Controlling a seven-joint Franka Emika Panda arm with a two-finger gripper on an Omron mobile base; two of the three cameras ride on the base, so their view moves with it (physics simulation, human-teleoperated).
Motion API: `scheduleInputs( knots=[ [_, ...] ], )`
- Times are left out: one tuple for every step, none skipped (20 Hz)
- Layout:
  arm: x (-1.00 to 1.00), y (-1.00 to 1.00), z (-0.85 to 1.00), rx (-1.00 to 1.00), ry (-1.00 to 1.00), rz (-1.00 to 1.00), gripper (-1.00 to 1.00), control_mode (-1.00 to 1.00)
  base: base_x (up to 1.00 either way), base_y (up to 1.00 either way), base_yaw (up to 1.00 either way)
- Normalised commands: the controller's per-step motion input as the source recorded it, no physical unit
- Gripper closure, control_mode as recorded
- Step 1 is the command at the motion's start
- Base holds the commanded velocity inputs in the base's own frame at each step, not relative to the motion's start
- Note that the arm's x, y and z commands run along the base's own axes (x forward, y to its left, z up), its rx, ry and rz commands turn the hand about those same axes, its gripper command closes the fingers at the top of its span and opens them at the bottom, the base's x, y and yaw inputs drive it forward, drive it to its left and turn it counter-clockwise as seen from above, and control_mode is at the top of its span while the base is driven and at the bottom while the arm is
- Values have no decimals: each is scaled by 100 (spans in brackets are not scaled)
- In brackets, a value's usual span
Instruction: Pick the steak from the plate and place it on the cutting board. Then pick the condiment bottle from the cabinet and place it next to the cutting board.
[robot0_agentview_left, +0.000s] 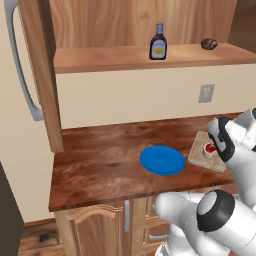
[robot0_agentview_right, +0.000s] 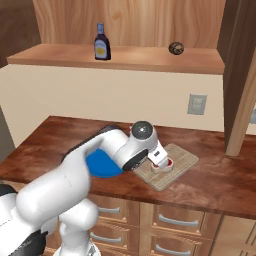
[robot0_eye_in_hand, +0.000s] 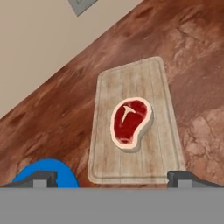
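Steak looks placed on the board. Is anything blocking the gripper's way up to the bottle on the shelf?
Nothing visible does. The open gripper hangs over the steak on the cutting board. The condiment bottle stands alone on the cabinet ledge; the brown lump sits well aside.

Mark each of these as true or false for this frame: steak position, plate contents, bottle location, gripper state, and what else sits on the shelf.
1. The steak lies on the cutting board. True.
2. The plate holds a second steak. False: the blue plate is bare.
3. The condiment bottle stands upright on the cabinet shelf. True.
4. The gripper is shut on the steak. False: it is open above the board, its fingertips spread wide and holding nothing.
5. The bottle stands next to the cutting board. False: it is up on the shelf, so that step is not yet done.
6. A brown round lump sits on the shelf, apart from the bottle. True.
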Motion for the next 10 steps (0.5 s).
scheduleInputs(
  knots=[
    [-19,0,19,12,0,0,-100,-100,0,0,0],
    [-17,1,20,11,0,0,-100,-100,0,0,0],
    [-18,3,21,11,0,0,-100,-100,0,0,0],
    [-20,4,22,11,0,0,-100,-100,0,0,0],
    [-22,4,21,11,0,0,-100,-100,0,0,0],
    [-24,7,21,12,0,0,-100,-100,0,0,0],
    [-24,9,20,12,0,0,-100,-100,0,0,0],
    [-23,10,19,13,0,0,-100,-100,0,0,0],
    [-23,12,19,13,0,0,-100,-100,0,0,0],
    [-22,13,19,14,0,0,-100,-100,0,0,0]
  ],
)
